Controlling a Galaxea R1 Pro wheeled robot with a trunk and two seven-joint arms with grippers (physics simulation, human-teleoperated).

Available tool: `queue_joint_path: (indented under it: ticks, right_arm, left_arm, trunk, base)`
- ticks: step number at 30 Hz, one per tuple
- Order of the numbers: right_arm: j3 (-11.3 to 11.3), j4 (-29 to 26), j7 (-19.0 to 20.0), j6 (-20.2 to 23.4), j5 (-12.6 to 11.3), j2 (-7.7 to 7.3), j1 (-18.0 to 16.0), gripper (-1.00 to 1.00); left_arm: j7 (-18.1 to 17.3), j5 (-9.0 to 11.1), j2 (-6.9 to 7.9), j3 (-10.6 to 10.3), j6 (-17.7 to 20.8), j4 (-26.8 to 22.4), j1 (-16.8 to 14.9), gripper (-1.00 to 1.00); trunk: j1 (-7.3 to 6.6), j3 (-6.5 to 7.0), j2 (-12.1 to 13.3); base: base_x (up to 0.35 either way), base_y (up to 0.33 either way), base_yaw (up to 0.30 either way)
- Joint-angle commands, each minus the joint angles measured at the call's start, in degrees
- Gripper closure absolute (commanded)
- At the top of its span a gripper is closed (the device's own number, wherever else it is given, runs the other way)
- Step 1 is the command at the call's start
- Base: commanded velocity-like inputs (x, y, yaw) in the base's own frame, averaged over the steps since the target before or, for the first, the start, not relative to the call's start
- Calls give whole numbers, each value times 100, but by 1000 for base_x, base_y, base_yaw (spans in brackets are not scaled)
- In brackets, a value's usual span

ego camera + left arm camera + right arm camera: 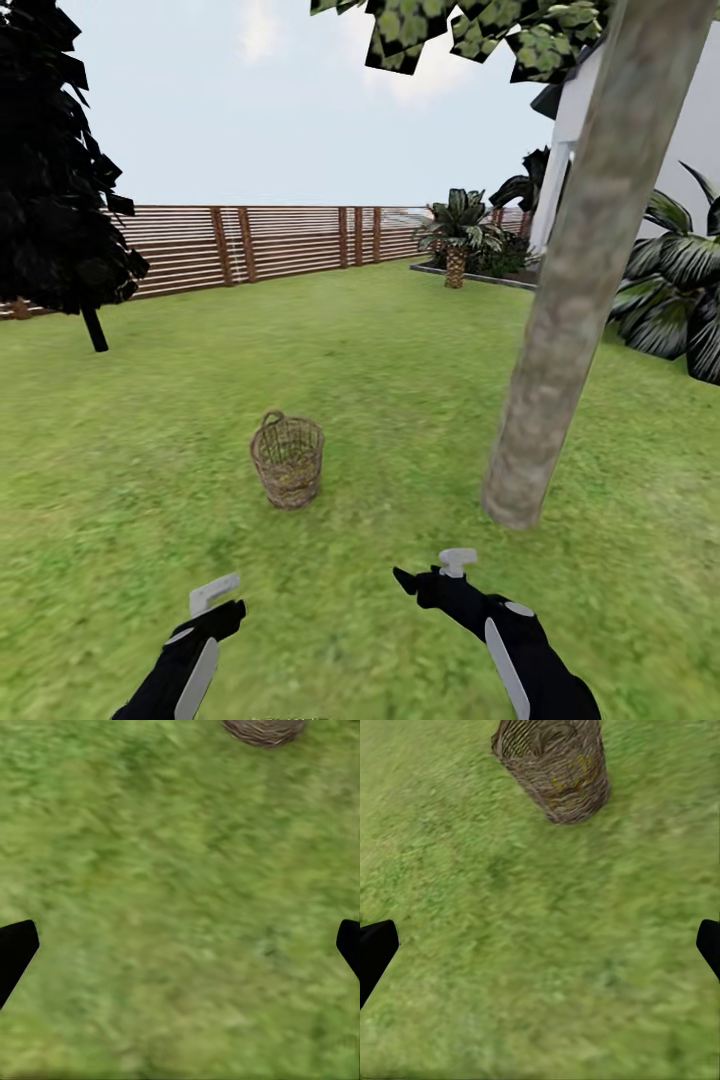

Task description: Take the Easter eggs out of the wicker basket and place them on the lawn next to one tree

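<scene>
Risk: wicker basket [287, 460] light and open-weave, could tip if claw knocks rim on reach. Eggs inside barely visible, yellow glints through weave; blind grab may miss. Basket upright on lawn [120, 480], ahead of both arms, left of tree [570, 300] trunk. Left claw [216, 597] and right claw [450, 568] both spread apart, empty, hovering over grass, well short of basket.

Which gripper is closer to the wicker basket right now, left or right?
Roughly even, the left marginally nearer. The wicker basket stands on the lawn ahead. The left gripper hangs just short of it, slightly left; the right gripper is off to its right.
</scene>
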Motion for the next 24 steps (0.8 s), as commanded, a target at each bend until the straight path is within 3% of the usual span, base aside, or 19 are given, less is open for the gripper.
queue_joint_path:
  ticks: [1,10,24]
  right_arm:
    - [-24,-7,26,54,-42,6,-1,-100]
    - [-24,-10,26,54,-42,6,-1,-100]
    - [-21,-4,26,54,-42,6,-1,-100]
  left_arm:
    - [21,62,-4,8,24,-10,-3,-100]
    - [13,216,0,4,34,-21,7,-100]
    - [2,236,-1,3,40,-16,8,-100]
  trunk:
    - [-22,9,38]
    - [-220,145,398]
    - [-528,356,960]
  base:
    - [0,0,271]
    - [0,0,271]
    - [0,0,271]
